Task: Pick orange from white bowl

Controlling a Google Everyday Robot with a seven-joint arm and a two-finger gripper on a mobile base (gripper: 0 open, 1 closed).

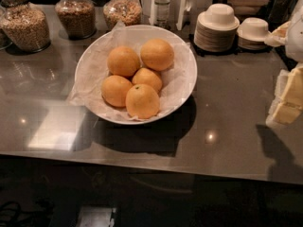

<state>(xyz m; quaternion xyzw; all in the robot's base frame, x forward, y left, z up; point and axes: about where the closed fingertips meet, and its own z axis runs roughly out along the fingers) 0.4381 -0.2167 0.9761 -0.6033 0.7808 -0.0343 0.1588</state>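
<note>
Showing orange (157, 54) lying inside white bowl (189, 65), at bowl's far side, touching neighbouring oranges (123, 60) on paper liner (176, 86). Showing bowl sitting on grey surface (227, 98). Showing gripper (289, 96) hanging right of bowl, well apart; spread.

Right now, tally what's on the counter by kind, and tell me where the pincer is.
Oranges: 5
Large white bowl: 1
Grain jars: 4
Bottle: 1
Stacks of small dishes: 2
Total: 13
Pincer: at the right edge of the view, well apart from the bowl.
</note>
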